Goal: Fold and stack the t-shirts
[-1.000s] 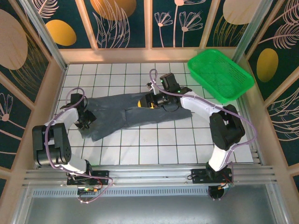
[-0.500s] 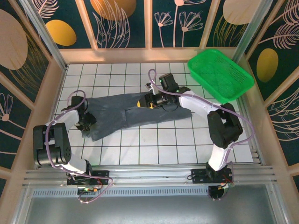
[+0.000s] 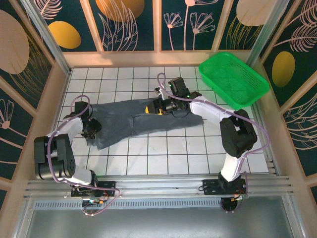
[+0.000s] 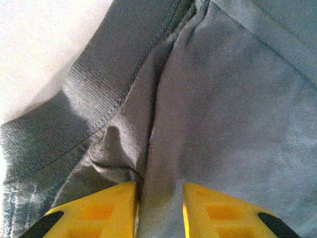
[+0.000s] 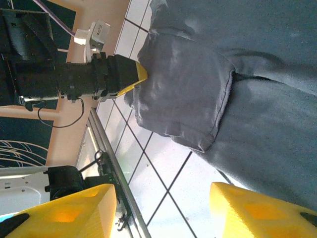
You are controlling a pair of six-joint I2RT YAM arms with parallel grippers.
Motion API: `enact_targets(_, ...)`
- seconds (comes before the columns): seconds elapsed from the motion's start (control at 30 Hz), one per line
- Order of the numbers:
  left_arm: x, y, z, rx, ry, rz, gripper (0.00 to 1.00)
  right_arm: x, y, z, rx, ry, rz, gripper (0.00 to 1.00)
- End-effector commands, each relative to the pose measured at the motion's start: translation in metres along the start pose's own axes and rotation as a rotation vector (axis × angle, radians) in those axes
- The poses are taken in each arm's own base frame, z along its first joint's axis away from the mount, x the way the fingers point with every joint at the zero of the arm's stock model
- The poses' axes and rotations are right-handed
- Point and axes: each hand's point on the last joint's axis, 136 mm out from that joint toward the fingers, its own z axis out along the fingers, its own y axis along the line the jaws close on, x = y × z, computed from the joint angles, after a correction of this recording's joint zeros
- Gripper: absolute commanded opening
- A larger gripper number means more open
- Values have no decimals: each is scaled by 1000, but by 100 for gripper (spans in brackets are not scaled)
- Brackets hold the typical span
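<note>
Top view: I count one t-shirt (image 3: pixel 133 121), slate blue-grey. It's spread out crumpled across the white-tiled desk (image 3: pixel 163 153), left of centre to centre. One green mesh basket (image 3: pixel 233 82) sits at the far right corner, well apart from the shirt. Both arms are out. The left pincer (image 3: pixel 90 130) is down on the shirt's left end, the right pincer (image 3: pixel 152 108) over its upper middle. There's a yellow patch there; I can't tell if it's a mark on the cloth or the pincer's own fingers.

Left wrist: two yellow fingers (image 4: pixel 94 213) stand close together with shirt cloth lying loose between them. I read that as closing on the t-shirt, not yet clamped. One ribbed hem band runs up the left, with bare desk beyond it.

Right wrist: two yellow fingers (image 5: pixel 64 213) are wide apart with nothing between them but desk tiles and the shirt's edge, so this one isn't gripping. One sleeve flap (image 5: pixel 183 104) lies folded over the body of the shirt. The left pincer's yellow tip touches the cloth at the far end.
</note>
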Motion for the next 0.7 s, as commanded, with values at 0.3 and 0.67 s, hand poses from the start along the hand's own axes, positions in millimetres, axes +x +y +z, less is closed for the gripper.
enact_targets(0.3,-4,-11,-22,40,-2,-2,31,-4,2,1,-11,-2,-4,53)
enact_targets(0.67,7,-4,-9,22,41,20,6,-1,2,-2,-4,-3,-2,53)
